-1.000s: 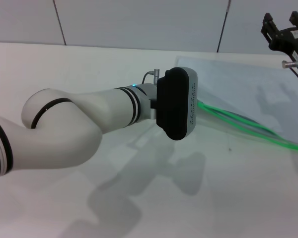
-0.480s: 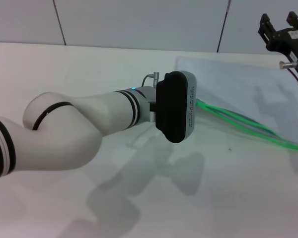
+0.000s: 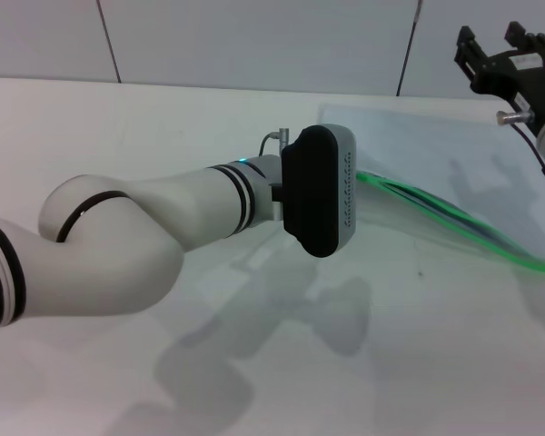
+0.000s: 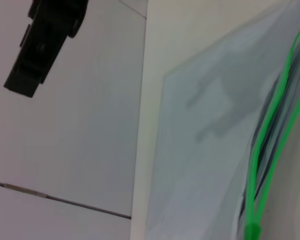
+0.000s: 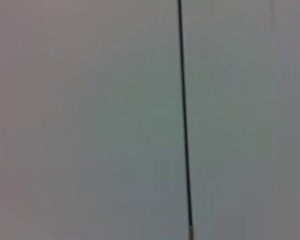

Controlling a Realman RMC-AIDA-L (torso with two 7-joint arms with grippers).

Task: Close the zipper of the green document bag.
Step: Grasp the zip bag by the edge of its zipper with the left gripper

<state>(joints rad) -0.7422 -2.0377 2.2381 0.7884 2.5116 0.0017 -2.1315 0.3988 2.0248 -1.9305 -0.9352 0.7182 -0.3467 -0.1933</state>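
On the table (image 3: 118,118), the bag (image 3: 436,154) lies flat, its zipper (image 3: 454,227) gaping along the near edge. Left gripper (image 3: 320,191) covers the zipper's end, fingers hidden. Right gripper (image 3: 495,56) hangs open above the bag's far corner.

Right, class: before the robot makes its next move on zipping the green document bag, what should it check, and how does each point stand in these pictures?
1. The green document bag lies flat on the table: ok.
2. The zipper is open and needs closing: ok, its two green strips gape apart in the head view.
3. Slider found: ok, a green tab shows in the left wrist view where the strips meet.
4. The left gripper is at the bag's zipper end: ok, but its grip cannot be told.
5. The right gripper is down at the bag: not ok, it is raised above the far corner.
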